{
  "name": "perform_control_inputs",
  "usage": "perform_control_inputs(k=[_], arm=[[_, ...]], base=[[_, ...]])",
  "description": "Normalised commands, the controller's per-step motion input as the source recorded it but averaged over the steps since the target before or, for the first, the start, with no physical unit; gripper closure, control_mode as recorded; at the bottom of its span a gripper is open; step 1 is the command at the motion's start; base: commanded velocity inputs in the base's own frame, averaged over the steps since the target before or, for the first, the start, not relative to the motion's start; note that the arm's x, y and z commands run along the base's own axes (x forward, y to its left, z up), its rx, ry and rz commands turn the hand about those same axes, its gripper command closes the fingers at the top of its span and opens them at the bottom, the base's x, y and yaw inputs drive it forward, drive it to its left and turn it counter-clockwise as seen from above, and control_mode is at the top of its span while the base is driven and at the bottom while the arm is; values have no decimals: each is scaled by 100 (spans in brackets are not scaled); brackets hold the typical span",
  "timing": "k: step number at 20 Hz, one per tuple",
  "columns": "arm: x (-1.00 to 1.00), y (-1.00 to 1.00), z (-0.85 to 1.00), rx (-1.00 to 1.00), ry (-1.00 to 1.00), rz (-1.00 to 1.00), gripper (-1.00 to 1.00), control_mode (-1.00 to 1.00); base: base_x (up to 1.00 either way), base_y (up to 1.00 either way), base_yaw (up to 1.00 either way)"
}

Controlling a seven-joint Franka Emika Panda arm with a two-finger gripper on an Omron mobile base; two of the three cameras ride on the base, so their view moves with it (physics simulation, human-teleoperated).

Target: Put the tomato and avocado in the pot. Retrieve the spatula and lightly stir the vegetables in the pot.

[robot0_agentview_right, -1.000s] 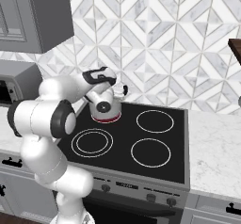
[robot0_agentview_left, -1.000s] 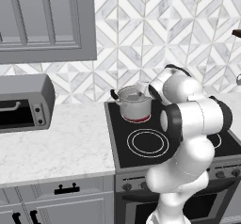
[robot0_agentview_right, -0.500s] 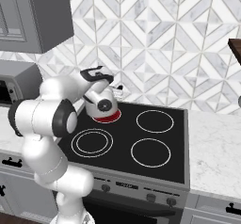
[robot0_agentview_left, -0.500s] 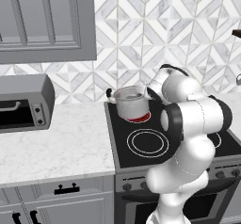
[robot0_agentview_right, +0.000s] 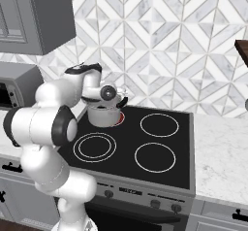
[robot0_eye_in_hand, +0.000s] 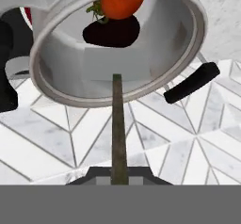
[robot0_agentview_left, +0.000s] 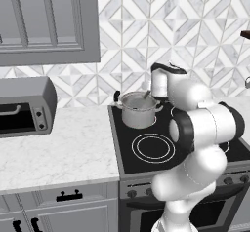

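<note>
Gripper point(robot0_eye_in_hand: 118, 178) is pinched on the thin dark handle of the spatula point(robot0_eye_in_hand: 117, 124), which runs down into the pot point(robot0_agentview_left: 138, 109). The pot, shiny steel with two black side handles, is seated on the rear-left burner of the black glass cooktop point(robot0_agentview_right: 160, 176). Inside, the round orange-red tomato point(robot0_eye_in_hand: 121, 3) is seen touching the dark avocado point(robot0_eye_in_hand: 112, 31). White marble counter point(robot0_agentview_left: 58, 148) is set left of the stove, a grey toaster oven point(robot0_agentview_left: 24, 106) at its far left edge. Grey-white geometric tile backsplash point(robot0_agentview_right: 169, 55) behind.
</note>
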Motion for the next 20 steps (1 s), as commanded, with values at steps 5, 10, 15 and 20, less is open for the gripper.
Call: perform_control_inputs(k=[5,10,15,20], arm=[[0,-28,8,0,0,11,100,-100],[0,-13,-11,0,0,10,100,-100],[0,5,-27,0,4,8,100,-100],[1,21,-4,-1,7,5,100,-100]], base=[[0,0,0],[0,0,0],[0,0,0],[0,0,0]])
